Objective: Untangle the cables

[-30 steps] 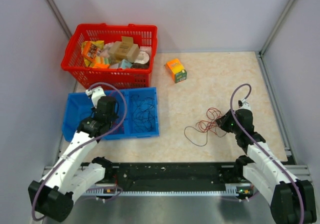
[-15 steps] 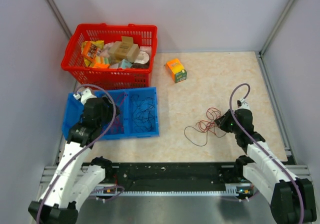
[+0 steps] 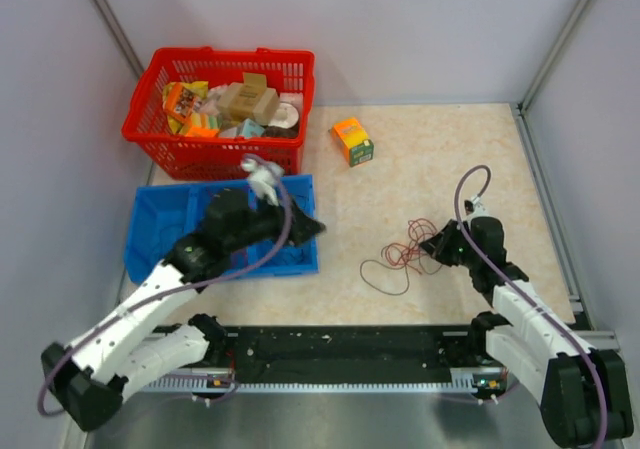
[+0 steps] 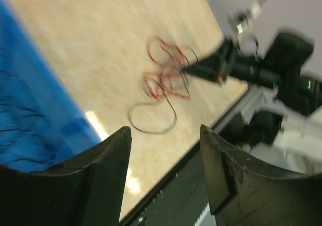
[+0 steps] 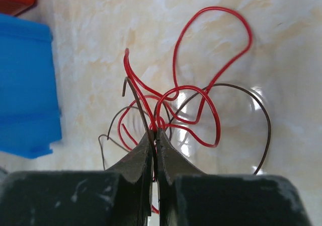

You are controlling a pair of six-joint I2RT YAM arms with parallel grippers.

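Left arm point(image 3: 190, 259) has swung from over the blue bin's left half to reach right across it; its gripper point(image 3: 308, 231) now sits past the bin's right edge, aimed at the cables. Right arm barely moved, and the tangle has slid slightly left and nearer.

Left gripper: fingers spread, nothing between them. Right gripper point(image 5: 155, 140): fingers pressed together, pinching the cables point(image 5: 186, 102) where red and dark strands cross.

Cables lie on the table point(image 3: 430, 159), right of centre, near the front rail point(image 3: 340, 354), well apart from the bin point(image 3: 290, 259).

Risks, as I read it:
- Your right pinch looks to hold several strands at once. Pull from there and the knot likely tightens instead of opening.
- Left wrist view is motion-blurred; if you close now you may miss such thin wire or grab the same bundle.
- Loose dark loop lies nearest the rail; dragging could send it off the table edge.
- More dark wires sit in the bin's right half, under the left arm; a low pass could snag them.

Surface: glossy beige marble-look top, glare spots, wires will slide easily. Plain grey walls on three sides. Far left a red basket point(image 3: 220, 109) of packets, and an orange box point(image 3: 352, 140) far centre, clear of the work.
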